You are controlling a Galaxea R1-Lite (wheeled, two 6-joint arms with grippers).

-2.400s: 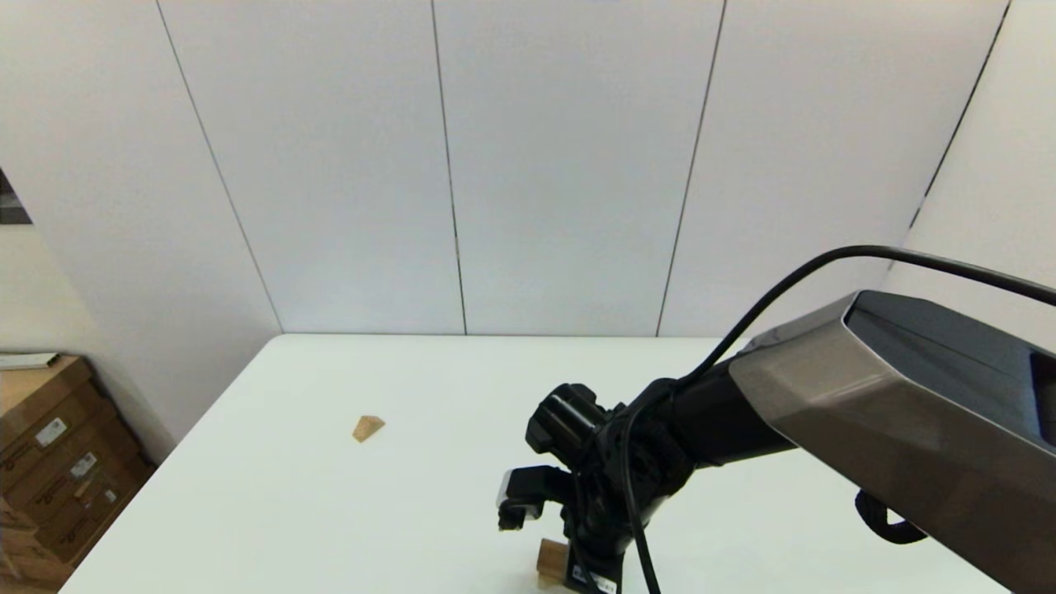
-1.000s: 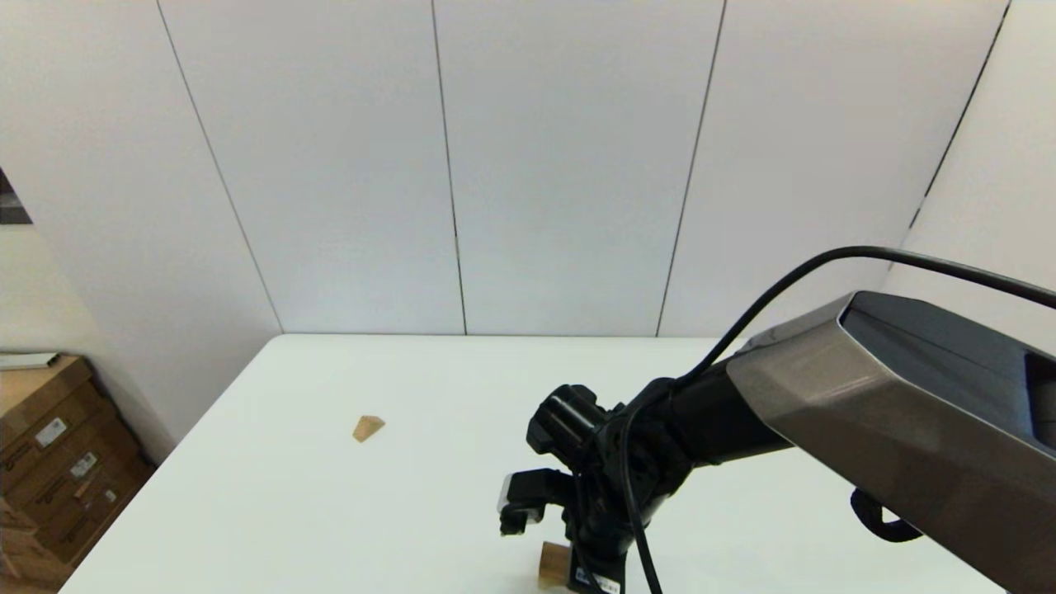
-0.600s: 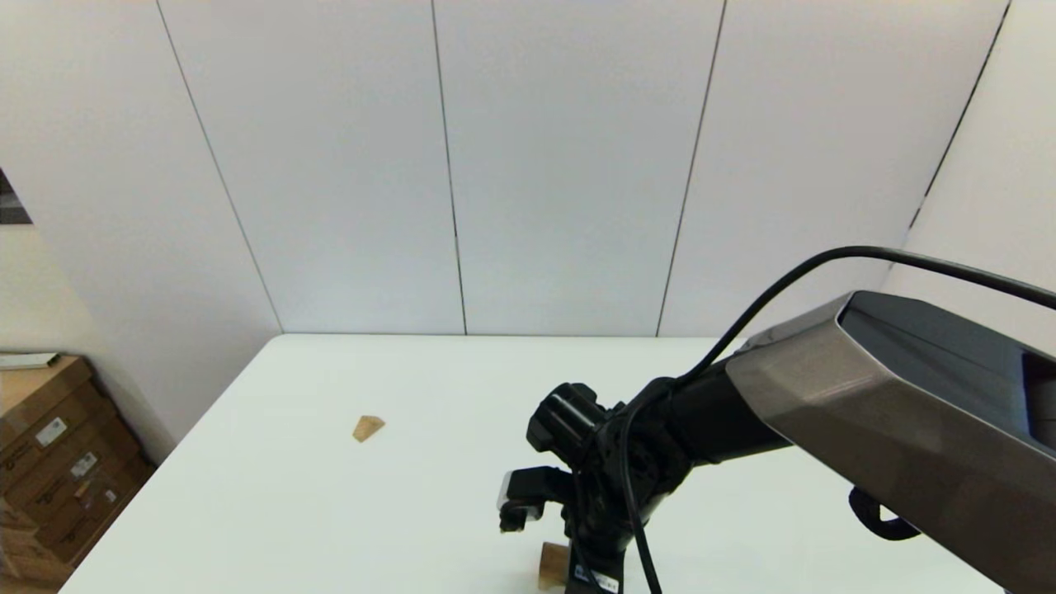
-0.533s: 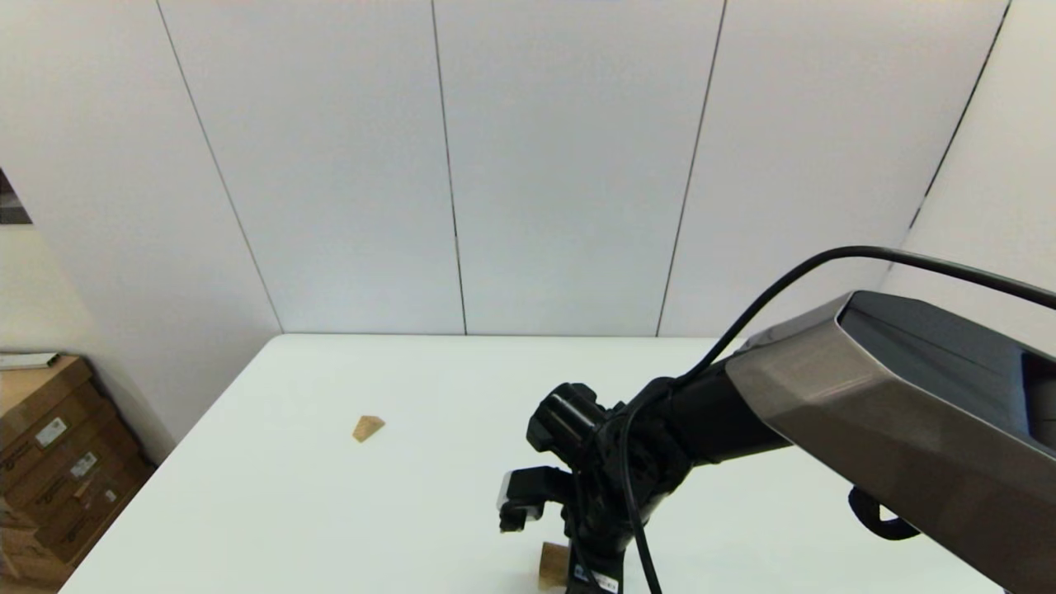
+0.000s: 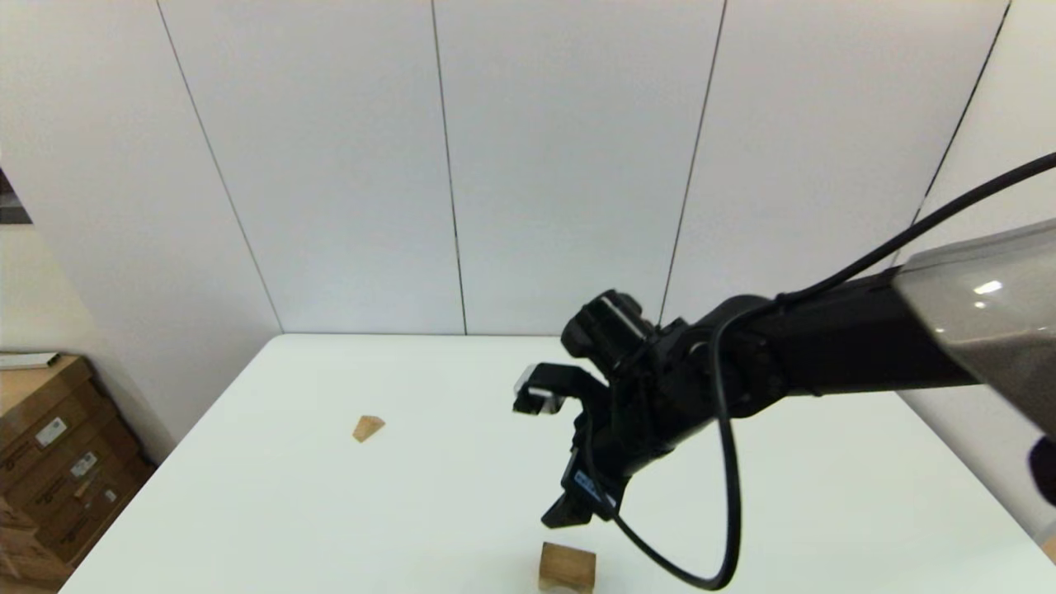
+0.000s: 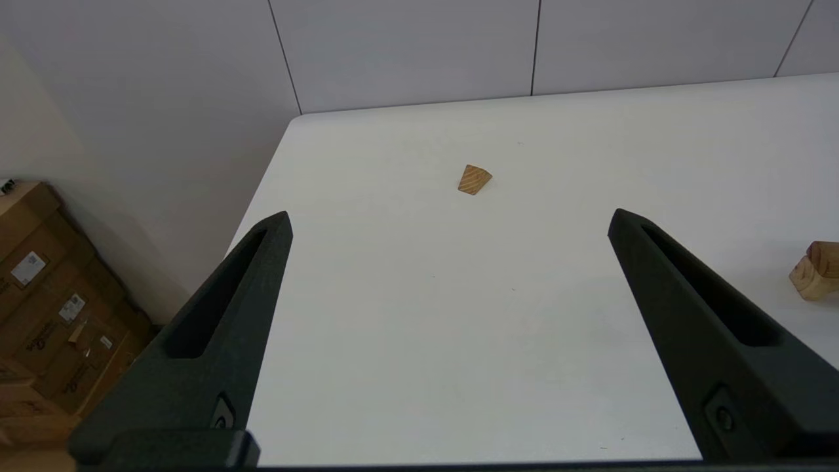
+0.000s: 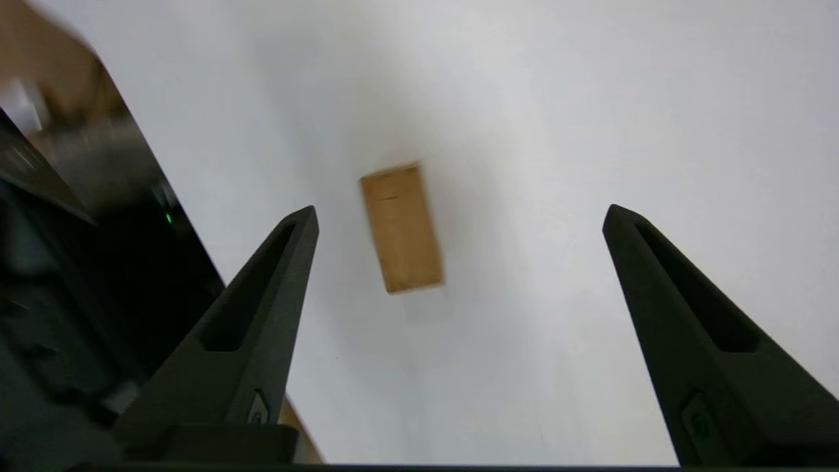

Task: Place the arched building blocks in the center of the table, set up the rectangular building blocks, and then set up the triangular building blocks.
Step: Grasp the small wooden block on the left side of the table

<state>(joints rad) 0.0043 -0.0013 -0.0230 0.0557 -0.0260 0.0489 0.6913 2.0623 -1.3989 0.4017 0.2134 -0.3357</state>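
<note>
While the right gripper hangs empty with fingers spread wide above the block at the table's near edge, the triangular wedge lies off at 10 o'clock — closer to the left gripper, also wide open, holding nothing, wedge dead ahead at 12.

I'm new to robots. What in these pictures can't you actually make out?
- Head view: the rectangular block below the open right gripper is cut off by the bottom edge, so its base is unseen.
- Right wrist view: that block is blurred, so its surface detail is unreadable.
- Left wrist view: a wooden piece is cut off by the picture's edge, so its full shape is unclear.
- Head view: the left gripper is out of frame.
</note>
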